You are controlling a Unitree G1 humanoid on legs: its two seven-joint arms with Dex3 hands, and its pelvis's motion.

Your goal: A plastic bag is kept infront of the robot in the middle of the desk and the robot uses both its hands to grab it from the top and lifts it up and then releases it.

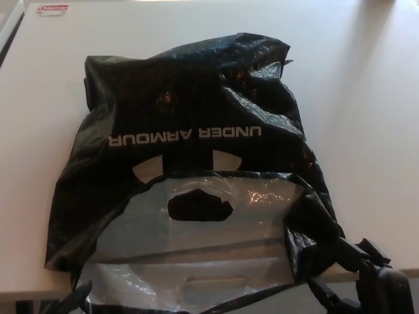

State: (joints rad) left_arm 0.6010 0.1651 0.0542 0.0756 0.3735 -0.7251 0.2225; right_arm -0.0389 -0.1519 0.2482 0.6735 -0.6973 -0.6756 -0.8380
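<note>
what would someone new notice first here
A big crinkled black bag with upside-down white lettering fills the middle of the pale desk, its grey-lined mouth hanging over the near edge. The right hand sits at the bag's near right corner, and a small label lies far left.

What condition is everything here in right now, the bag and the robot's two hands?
Plastic bag: lying crumpled on the desk, mouth open toward the robot, grey inside showing.
Right robot hand: at the bag's near right corner; grip unclear.
Left robot hand: barely showing at the bottom edge; grip unclear.
</note>
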